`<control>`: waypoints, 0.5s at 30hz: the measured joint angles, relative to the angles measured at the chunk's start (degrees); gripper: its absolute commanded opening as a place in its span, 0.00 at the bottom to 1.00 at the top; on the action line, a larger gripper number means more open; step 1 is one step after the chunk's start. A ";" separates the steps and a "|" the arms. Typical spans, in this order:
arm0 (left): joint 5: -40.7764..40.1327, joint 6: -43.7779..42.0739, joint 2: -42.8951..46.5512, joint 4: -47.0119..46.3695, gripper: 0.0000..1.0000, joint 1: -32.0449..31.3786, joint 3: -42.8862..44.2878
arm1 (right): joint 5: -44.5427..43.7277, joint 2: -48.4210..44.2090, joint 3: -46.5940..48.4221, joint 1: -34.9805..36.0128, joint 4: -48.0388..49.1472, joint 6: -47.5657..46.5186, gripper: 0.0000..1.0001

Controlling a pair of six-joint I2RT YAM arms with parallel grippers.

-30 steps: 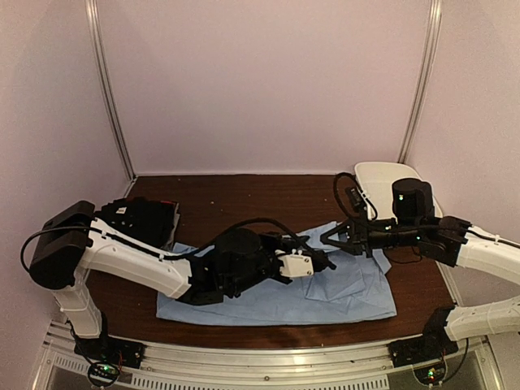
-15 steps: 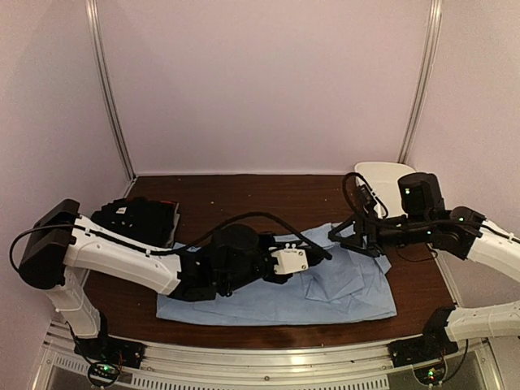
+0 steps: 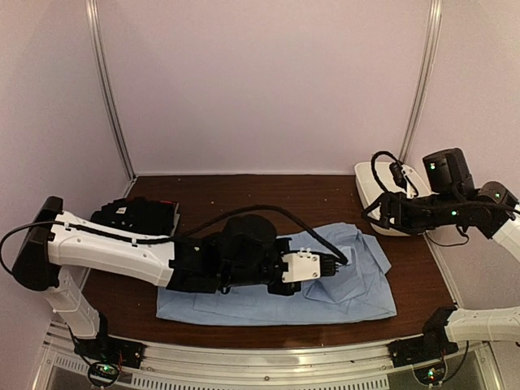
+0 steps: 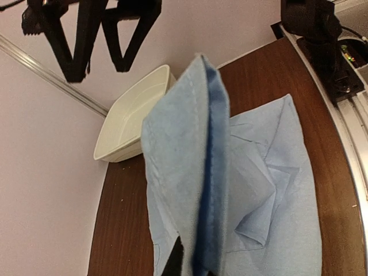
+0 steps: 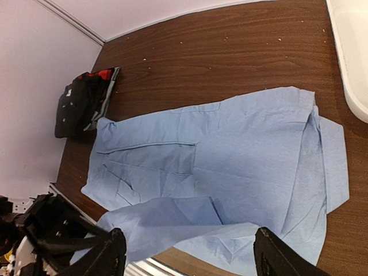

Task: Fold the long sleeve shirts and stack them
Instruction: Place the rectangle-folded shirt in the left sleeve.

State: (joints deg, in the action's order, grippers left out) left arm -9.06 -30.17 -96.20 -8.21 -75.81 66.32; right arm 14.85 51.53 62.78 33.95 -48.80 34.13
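top external view: at far left the black shirt [image 3: 136, 218] sat folded on the dark wood tabletop [image 3: 244, 195]. at centre, the left end effector [image 3: 340, 262] was clamped on a raised fold of the light blue shirt [image 3: 357, 288]. its cloth looked thin, limp and light, best pinched at hems or seams. the right end effector [image 3: 375, 216] hung spread and empty near the smooth white tub [image 3: 378, 180], probably plastic.

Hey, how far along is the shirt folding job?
Black shirt looks folded at the back left. Left gripper, jaws shut, holds up a fold of the light blue shirt; right gripper hangs open, empty. Remaining: finish folding it and stack both.
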 measured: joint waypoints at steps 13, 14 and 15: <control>9.92 3.72 -0.68 23.37 0.00 -11.26 12.31 | 0.52 6.93 -5.64 -9.70 1.75 -7.06 0.76; 10.88 4.26 -0.92 24.20 0.00 -11.43 13.25 | 0.76 7.13 -5.92 -9.92 2.29 -7.26 0.76; 12.15 4.98 -1.25 25.53 0.00 -11.58 14.67 | 1.09 7.45 -6.38 -10.08 3.08 -7.43 0.76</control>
State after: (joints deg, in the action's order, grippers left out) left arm 3.09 -25.19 -97.45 17.32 -87.39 80.99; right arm 15.94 58.98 56.40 23.88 -45.71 26.70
